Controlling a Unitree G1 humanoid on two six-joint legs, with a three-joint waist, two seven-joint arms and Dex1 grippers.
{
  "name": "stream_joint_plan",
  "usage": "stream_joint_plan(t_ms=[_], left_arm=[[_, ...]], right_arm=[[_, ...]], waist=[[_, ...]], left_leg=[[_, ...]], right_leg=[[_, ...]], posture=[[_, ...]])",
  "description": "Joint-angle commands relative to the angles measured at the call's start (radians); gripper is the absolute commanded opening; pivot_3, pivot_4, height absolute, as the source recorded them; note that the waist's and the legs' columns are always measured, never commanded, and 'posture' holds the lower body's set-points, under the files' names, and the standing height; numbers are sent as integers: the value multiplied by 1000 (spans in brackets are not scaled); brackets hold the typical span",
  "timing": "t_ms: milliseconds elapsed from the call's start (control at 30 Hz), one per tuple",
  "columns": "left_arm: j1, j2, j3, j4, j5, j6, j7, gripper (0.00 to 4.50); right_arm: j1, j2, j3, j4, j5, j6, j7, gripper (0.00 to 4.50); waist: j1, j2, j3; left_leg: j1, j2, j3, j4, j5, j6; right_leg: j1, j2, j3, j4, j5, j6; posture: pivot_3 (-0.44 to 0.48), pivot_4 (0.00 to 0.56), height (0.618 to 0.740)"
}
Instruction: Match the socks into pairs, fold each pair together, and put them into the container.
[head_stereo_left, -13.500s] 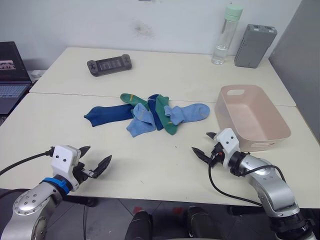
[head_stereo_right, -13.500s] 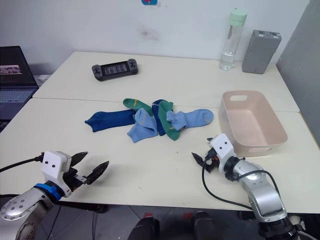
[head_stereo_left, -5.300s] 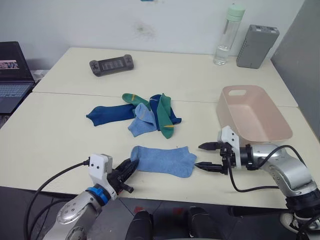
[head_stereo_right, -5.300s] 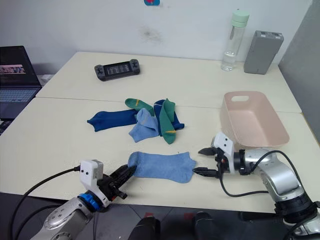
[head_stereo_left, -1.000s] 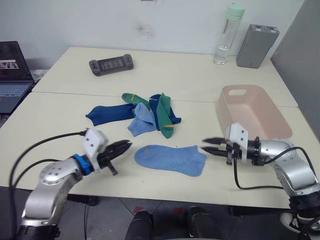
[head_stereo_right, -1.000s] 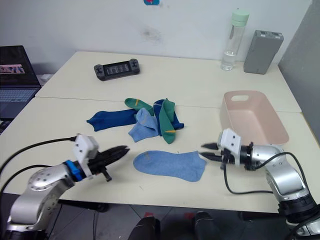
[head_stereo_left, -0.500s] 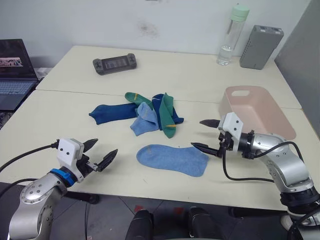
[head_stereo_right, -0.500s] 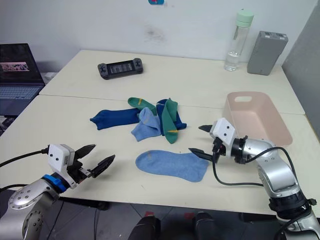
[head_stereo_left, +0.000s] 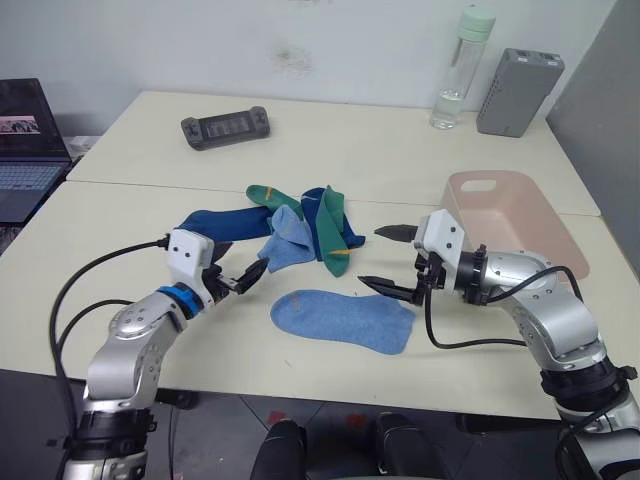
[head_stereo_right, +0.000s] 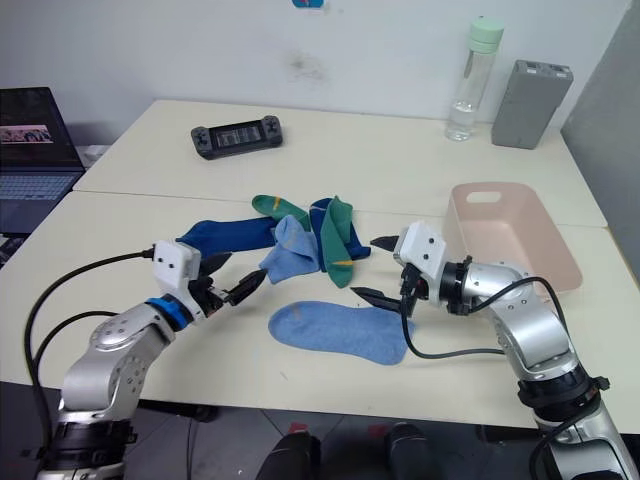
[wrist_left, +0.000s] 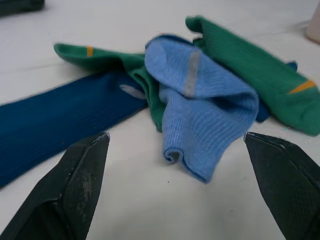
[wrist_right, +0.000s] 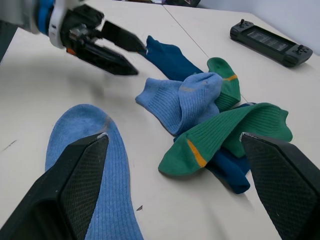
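Cream desk (head_stereo_left: 120, 215), two tops abutting. On it: flat light blue sock (head_stereo_left: 342, 320) near front; sock pile (head_stereo_left: 300, 228) mid-desk; pink container (head_stereo_left: 512, 220) right; game controller (head_stereo_left: 224, 127), water bottle (head_stereo_left: 458, 68), grey box (head_stereo_left: 515, 78) at back.

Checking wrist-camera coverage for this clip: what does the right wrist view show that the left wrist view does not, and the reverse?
Right wrist view only: the flat light blue fabric sock lying apart from the pile, the open left pincer, and the dark grey handheld game console.

Left wrist view only: a close look at the folded light blue sock's curled edge, between the left pincer's black fingers.

Both: the folded light blue sock, the green socks with yellow marks, the dark royal blue sock and the cream table.
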Motion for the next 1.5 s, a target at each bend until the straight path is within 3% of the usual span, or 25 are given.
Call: stream_joint_plan(t_ms=[33, 233, 467, 600, 733, 900, 1067, 1200, 1500], left_arm=[[-34, -5, -24, 54, 36, -87, -35, 4096], [-97, -25, -40, 151, 65, -142, -55, 2214], [-107, -32, -26, 148, 42, -163, -83, 82], [-98, -26, -5, 87, 18, -155, -90, 35], [-59, 7, 4, -93, -53, -66, -121, 35], [-19, 34, 3, -374, -246, 146, -109, 35], [26, 62, 23, -503, -383, 306, -69, 35], [115, 121, -20, -579, -408, 375, -84, 35], [239, 129, -39, -619, -419, 401, -65, 35]], right_arm=[[-15, 3, -5, -40, 7, 1, -6, 4500], [-13, 3, 2, -40, 6, 14, -16, 4500], [-15, 7, 2, -37, 3, 26, -22, 4500], [-16, 10, 1, -35, 0, 27, -26, 4500], [-18, 11, -1, -28, 1, 22, -26, 4500], [-27, 13, -6, -4, -2, 11, -24, 4500], [-37, 13, -12, 24, -8, -5, -21, 4500], [-39, 1, -14, 33, -4, -14, -4, 4500], [14, -40, -3, 8, 0, -15, 48, 4500]], waist=[[2, 0, 0], [5, 0, 0], [4, 0, 0], [4, 0, 0], [4, 0, 0], [3, 0, 0], [2, 0, 0], [-3, 0, 0], [3, 0, 0]], left_leg=[[0, 0, 0, 0, 0, 0], [-1, -1, -1, 0, 0, 0], [-2, 0, -2, 0, 0, 0], [-2, 0, -2, 0, 0, 0], [-3, 0, -3, 0, 0, 0], [-2, 0, -3, 0, 0, 0], [-2, 0, -3, 1, 0, 0], [-1, 0, -2, 0, 0, 0], [-1, 0, -2, 0, 0, 0]], right_leg=[[0, 0, 0, 0, 0, 0], [0, 0, -2, 0, 0, 0], [0, -1, -2, 0, 0, 0], [0, -1, -2, 0, 0, 0], [0, -1, -2, 0, 0, 0], [0, -1, -2, 0, 0, 0], [0, -1, -2, 0, 0, 0], [0, 0, -2, 0, 0, 0], [0, 0, -2, 0, 0, -1]], posture=[[0, 150, 740], [0, 150, 740], [0, 150, 740], [0, 150, 740], [0, 150, 740], [0, 150, 740], [0, 150, 740], [0, 150, 740], [0, 150, 740]])
